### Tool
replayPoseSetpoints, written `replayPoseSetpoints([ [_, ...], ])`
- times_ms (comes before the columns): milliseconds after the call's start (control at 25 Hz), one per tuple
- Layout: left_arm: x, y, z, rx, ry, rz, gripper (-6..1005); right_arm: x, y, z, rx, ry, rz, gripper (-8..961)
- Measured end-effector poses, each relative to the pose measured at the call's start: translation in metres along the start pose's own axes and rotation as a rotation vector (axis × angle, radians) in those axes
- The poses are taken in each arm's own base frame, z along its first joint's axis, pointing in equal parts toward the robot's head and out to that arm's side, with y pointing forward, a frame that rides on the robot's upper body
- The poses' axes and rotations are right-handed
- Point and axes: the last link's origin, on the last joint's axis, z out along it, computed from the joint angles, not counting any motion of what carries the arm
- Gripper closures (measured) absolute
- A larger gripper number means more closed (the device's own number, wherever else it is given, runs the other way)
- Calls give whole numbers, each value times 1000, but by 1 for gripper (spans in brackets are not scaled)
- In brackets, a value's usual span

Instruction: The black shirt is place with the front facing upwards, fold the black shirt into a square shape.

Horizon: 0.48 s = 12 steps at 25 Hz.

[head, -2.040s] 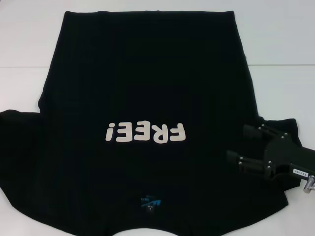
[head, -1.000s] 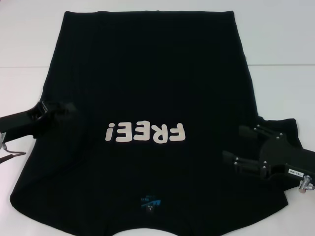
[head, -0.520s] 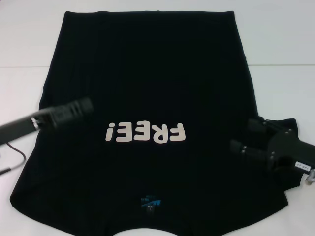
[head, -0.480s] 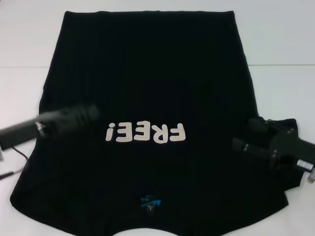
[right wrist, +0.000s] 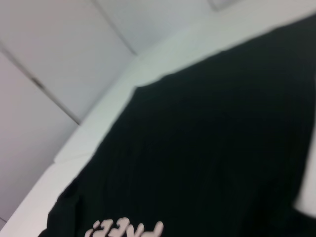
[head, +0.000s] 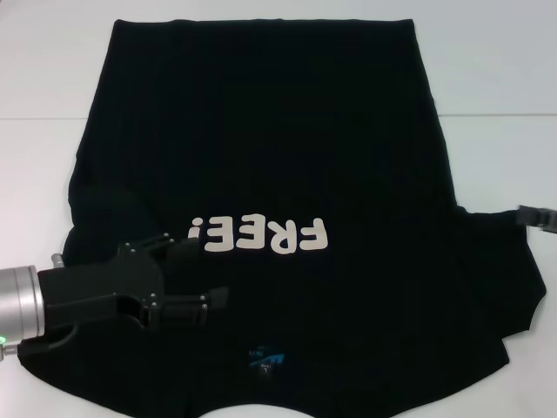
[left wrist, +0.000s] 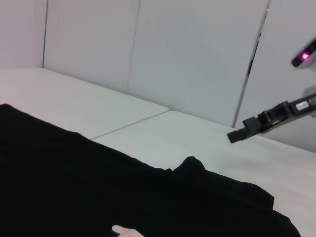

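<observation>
The black shirt (head: 261,131) lies flat on the white table, front up, with its white "FREE!" lettering (head: 259,235) upside down to me and the blue neck label (head: 264,358) near the front edge. The left sleeve is tucked in; the right sleeve (head: 509,261) still sticks out. My left gripper (head: 202,268) hovers open over the shirt's near-left part, just beside the lettering, holding nothing. Only the tip of my right gripper (head: 538,216) shows at the right edge, beyond the right sleeve; it also appears far off in the left wrist view (left wrist: 256,122).
The white table (head: 496,78) has a seam (head: 505,116) running across it. Pale wall panels (left wrist: 187,49) stand behind it. Bare tabletop lies left and right of the shirt.
My left arm swung in from the left and now sits over the shirt near the lettering. My right gripper pulled back off the shirt to the right edge.
</observation>
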Motion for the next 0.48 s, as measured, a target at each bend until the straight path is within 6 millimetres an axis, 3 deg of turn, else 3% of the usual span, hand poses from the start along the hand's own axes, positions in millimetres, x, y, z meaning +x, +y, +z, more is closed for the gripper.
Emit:
replayPoseSetpoints([
  [240,2,0,-4,-7,8,2,61,-33,0,-28,148,175,248,82],
  [480,-1,3,-6,-10,6,-5,61,-36,-6,-33,274,282,278,84],
])
